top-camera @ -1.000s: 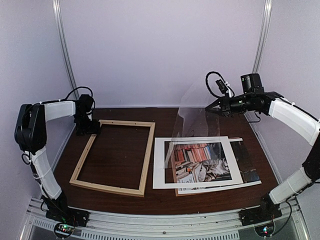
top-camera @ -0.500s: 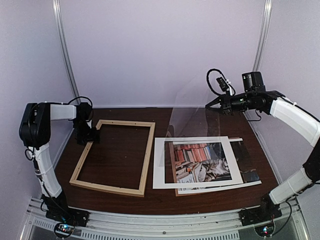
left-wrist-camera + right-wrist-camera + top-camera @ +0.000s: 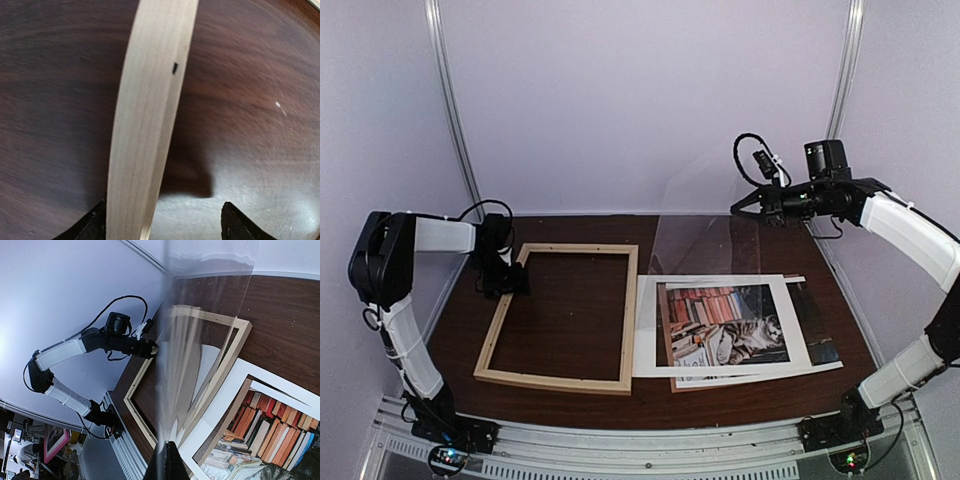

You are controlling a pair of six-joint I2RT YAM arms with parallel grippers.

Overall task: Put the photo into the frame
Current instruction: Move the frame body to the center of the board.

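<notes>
From above, the left gripper [image 3: 510, 285] is straddling the frame's [image 3: 550, 380] left strip. The right gripper [image 3: 738, 209] is holding the clear sheet [image 3: 705, 235] aloft, with the photo [image 3: 720, 325] lying on the table [image 3: 650, 400] below it.

At the left wrist, the left gripper [image 3: 165, 205] is standing spread, the frame [image 3: 150, 100] touching one finger [image 3: 92, 227].

At the right wrist, the right gripper [image 3: 167, 450] is pinching the clear sheet [image 3: 200, 315], with the frame [image 3: 233, 347] and photo [image 3: 270, 430] lying beyond.

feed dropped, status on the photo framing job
Left gripper open, fingers straddling a rail of the pale wooden frame. Right gripper shut on the clear transparent sheet, held aloft. Cat-and-books paper print lies flat beside the frame, not in yet.
</notes>
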